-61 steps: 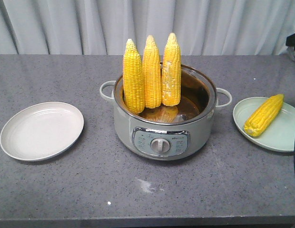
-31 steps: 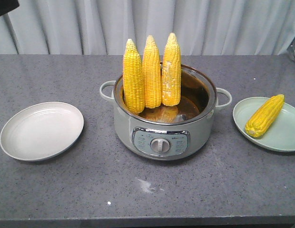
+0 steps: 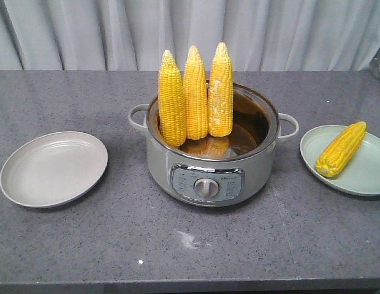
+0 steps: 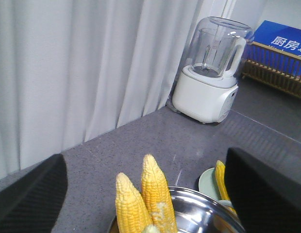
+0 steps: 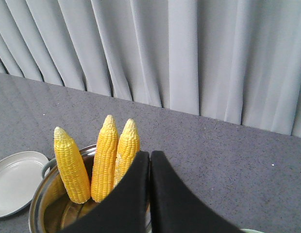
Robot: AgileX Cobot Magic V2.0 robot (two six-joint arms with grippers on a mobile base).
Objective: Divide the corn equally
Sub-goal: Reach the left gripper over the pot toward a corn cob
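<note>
Three corn cobs stand upright, tips up, in a steel cooker pot at the table's middle: the left cob, the middle cob and the right cob, which has whitish patches. A fourth cob lies on the pale green plate at the right. The white plate at the left holds nothing. My left gripper is open and nearly level, short of the pot, its fingers wide apart. My right gripper is shut on nothing, to the right of the pot. Neither gripper shows in the front view.
A white blender stands on the counter beyond the green plate, next to a rack with a blue sign. Grey curtains hang behind the table. The table's front edge runs along the bottom.
The dark arm part and cable at the right edge one second ago are gone. The dark shape at the top left corner half a second ago is gone too. Corn and plates are unmoved.
</note>
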